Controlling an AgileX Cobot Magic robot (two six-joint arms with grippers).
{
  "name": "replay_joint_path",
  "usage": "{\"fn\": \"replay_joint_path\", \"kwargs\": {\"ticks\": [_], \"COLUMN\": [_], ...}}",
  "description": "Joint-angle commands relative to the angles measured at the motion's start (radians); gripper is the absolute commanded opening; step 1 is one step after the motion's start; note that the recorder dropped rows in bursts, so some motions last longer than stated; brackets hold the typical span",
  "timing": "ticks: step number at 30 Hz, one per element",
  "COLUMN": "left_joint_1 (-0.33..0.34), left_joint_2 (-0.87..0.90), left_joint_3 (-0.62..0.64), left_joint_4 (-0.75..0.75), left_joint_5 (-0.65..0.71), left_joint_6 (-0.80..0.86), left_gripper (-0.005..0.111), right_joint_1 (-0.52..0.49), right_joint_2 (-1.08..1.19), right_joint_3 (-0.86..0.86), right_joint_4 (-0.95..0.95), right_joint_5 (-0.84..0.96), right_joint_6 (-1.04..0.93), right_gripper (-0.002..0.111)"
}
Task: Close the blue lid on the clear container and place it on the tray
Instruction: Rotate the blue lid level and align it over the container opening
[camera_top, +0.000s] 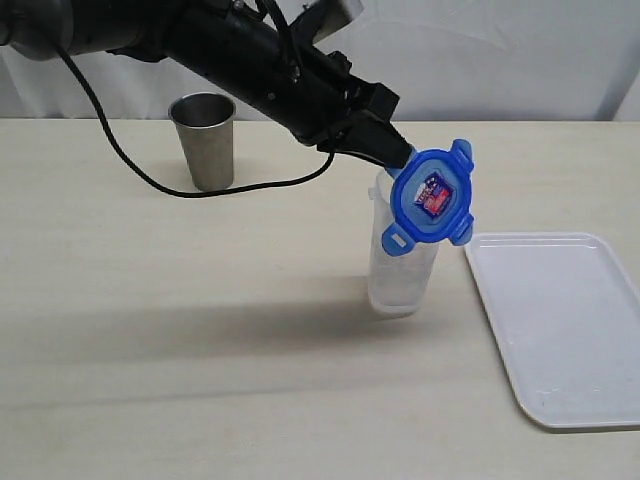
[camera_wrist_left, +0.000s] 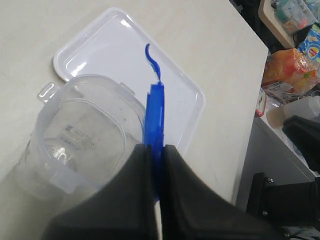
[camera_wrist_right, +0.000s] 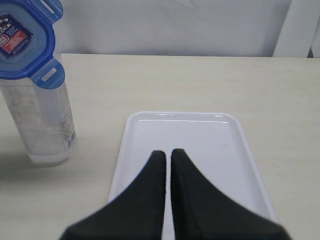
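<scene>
One edge of the blue lid (camera_top: 433, 196) pinched in my left pincer (camera_wrist_left: 154, 147); I should level it over the clear container (camera_top: 400, 280) alongside.

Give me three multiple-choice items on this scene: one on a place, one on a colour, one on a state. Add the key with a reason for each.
1. Relative to the clear container, the tray lies:
A. under it
B. on top of it
C. beside it on the table, apart from it

2. The tray is:
A. white
B. blue
C. grey

3. The left fingers are:
A. open
B. shut on the blue lid
C. shut on the container's rim

Key:
1 C, bare table shows between them.
2 A, its whole surface is white.
3 B, the left wrist view shows them pinching the lid's edge.
</scene>
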Motion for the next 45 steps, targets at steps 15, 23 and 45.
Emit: {"fn": "replay_joint_path", "kwargs": {"ticks": [15, 23, 45], "left_joint_1": [0.029, 0.071, 0.075], "left_joint_2": [-0.002, 0.011, 0.067], "left_joint_3": [-0.005, -0.005, -0.010], "left_joint_4": [-0.181, -0.151, -0.256], "left_joint_5": [0.067, 0.130, 0.161], "left_joint_6": [0.046, 0.046, 0.122], "left_gripper": [0.000, 0.000, 0.000], "right_joint_1": [-0.003, -0.003, -0.003], "right_joint_2": [-0.005, -0.005, -0.005], "right_joint_3": [0.004, 0.004, 0.004], "right_joint_4": [0.001, 0.001, 0.001], "right_joint_5": [-0.005, -0.005, -0.005], "right_joint_6": [0.001, 0.001, 0.001], "right_gripper": [0.004, 0.004, 0.004]}}
